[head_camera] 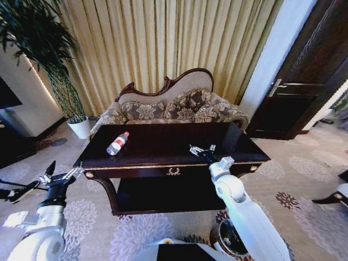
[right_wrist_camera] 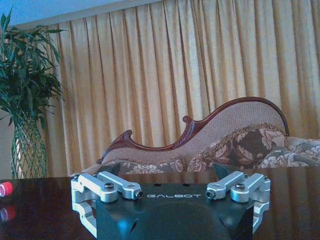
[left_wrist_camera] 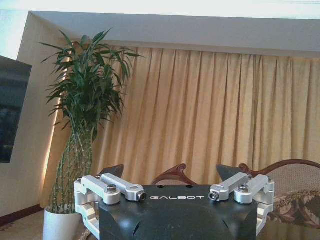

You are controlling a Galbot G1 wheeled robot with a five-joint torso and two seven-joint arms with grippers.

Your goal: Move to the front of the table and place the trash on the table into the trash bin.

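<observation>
Head view: clear plastic bottle with red cap and red-white label (head_camera: 117, 143) is lying on its side on the large dark glossy wooden counter (head_camera: 163, 145), left-centre of frame, near the counter's left end. Long axis is running diagonally, red cap toward upper right, base toward lower left.

Right tool (head_camera: 202, 149) is sitting over the counter top at centre-right of frame, fingers spread open, nothing between them. Bottle is lying to its left in frame, well apart, at about the same depth across the counter.

Right wrist view: red cap (right_wrist_camera: 5, 189) is peeking in at the left edge, far off to the side of the open fingers, so the tool is not lined up on it.

Left tool (head_camera: 61, 178) is hovering at lower left of frame, off the counter's front-left corner, below the bottle in frame, also open and empty.

Judgement: left tool looks a bit nearer to the bottle, but right is already above the counter surface.

Small round dark bin with black liner (head_camera: 230, 238) is on the floor at bottom centre-right, partly hidden behind the right arm, in front of the counter.
</observation>
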